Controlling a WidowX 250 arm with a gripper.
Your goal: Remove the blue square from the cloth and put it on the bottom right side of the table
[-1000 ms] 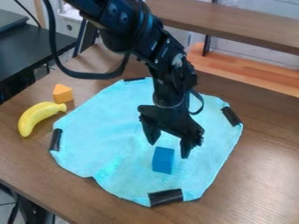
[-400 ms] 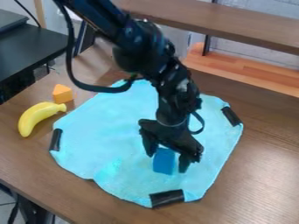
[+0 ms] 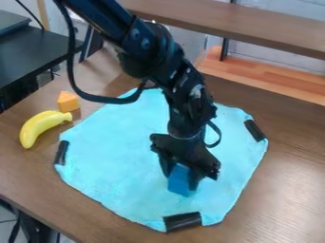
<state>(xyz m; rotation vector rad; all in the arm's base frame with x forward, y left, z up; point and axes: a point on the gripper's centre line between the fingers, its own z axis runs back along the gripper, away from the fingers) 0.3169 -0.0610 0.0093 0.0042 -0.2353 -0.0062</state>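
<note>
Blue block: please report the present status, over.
Gripper closed on blue block. Block over cloth, not yet at table's bottom right. Banana and orange block at view's left, clear of gripper.

- table [image 3: 289,190]: wood-grain top, smooth with a bit of sheen
- cloth [image 3: 114,156]: soft-looking fabric, pretty matt
- banana [image 3: 38,128]: smooth, plasticky
- blue block [image 3: 179,182]: smooth faces, matt
- arm [image 3: 141,40]: kinda glossy plastic

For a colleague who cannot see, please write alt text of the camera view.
Black robot gripper, jaws closed on a blue block over turquoise cloth; yellow banana and orange block on the brown table at picture left.
</note>
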